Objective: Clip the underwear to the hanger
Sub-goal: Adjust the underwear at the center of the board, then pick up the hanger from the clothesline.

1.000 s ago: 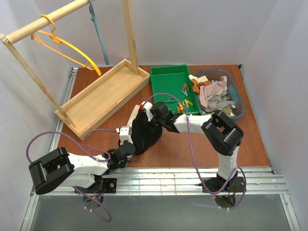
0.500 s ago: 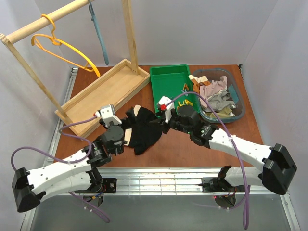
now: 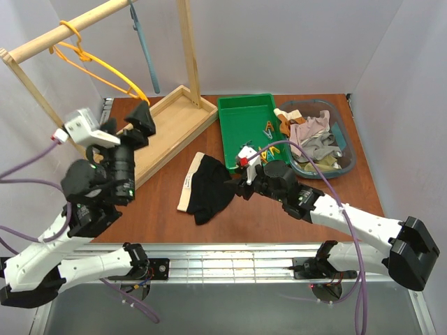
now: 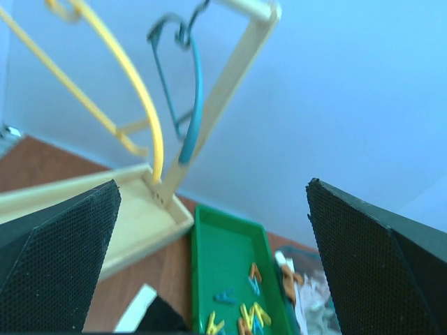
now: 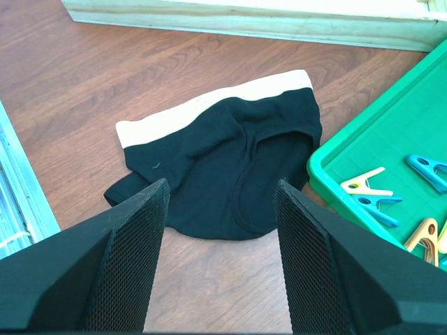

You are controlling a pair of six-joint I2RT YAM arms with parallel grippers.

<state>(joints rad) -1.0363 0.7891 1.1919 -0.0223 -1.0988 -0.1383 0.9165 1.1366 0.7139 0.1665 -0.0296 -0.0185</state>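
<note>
Overhead, the underwear lies flat on the table between the wooden rack base and the green tray. The hanger hangs by its hook from the rack rail, well apart from the garment. The left gripper is raised toward the rack, jaws spread wide and empty. The right gripper sits low, just beside the garment's tray-side edge, also spread wide and empty.

At the left wrist, both fingers frame the yellow hanger and the grey-blue hanger beside it. The step in hand is probably fetching the hanger. Centre the jaws on the yellow shoulder only, close squarely across the thin plastic, then lift until the hook clears the rail. Keep away from the grey-blue one.

At the right wrist, the garment fills the gap between the fingers, cream waistband on the far side and clips in the tray at right. Grip at the waistband, taking one clean fold.
</note>
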